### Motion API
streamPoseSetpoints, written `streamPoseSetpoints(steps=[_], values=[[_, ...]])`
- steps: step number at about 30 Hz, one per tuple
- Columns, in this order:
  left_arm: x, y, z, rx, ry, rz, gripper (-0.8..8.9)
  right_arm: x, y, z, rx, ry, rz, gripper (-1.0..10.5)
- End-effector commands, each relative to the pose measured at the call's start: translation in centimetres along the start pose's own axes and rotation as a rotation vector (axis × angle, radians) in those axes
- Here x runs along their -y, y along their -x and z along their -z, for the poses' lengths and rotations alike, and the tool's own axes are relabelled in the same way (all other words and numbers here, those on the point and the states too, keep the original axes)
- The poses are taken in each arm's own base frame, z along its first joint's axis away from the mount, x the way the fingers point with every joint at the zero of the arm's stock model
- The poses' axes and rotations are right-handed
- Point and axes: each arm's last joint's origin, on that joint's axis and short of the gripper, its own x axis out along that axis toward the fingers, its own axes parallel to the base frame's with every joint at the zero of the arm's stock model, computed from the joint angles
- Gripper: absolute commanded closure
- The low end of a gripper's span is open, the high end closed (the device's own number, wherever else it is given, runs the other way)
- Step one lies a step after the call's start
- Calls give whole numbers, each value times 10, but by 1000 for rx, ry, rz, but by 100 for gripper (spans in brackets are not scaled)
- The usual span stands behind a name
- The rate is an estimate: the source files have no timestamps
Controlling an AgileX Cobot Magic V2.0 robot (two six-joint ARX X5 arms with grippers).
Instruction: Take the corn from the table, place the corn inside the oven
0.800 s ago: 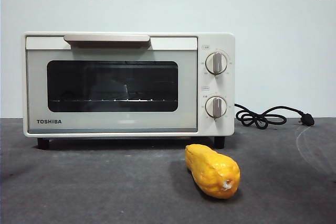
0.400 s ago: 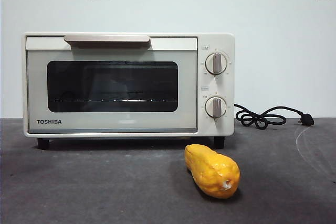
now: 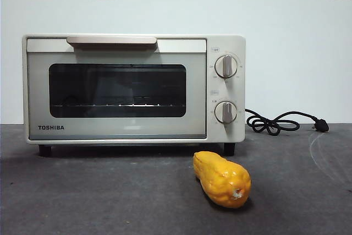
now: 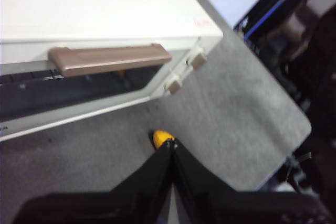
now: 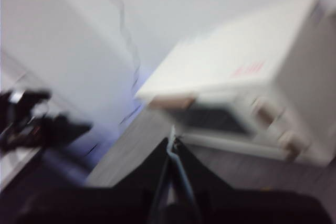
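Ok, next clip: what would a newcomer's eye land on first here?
First the big cream oven standing across the middle of the table, its dark glass door closed. Then the bright yellow corn, lying loose on the table in front of the oven's knob side, untouched. From its wrist view, the left pincer, jaws together, hangs above the corn.

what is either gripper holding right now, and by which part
Nothing is held. The corn lies free on the table in front of the closed oven. The left gripper and right gripper are both shut with nothing between their jaws.
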Motion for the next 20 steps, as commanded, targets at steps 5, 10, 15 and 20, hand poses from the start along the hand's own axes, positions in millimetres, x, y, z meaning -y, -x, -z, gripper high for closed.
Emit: streamPoseSetpoints(steps=[5,10,15,20], values=[[9,-8,-22,-134,-101,33,819,5,-32,-3,-243,-25,-35,929],[10,-16,-27,-164,-109,31,819,3,-63,3,-401,-28,68,695],[11,-20,-26,-180,-116,21,819,-2,-93,12,-507,19,197,398],[12,-20,-26,-181,-117,23,819,-7,-120,26,-587,83,280,348]])
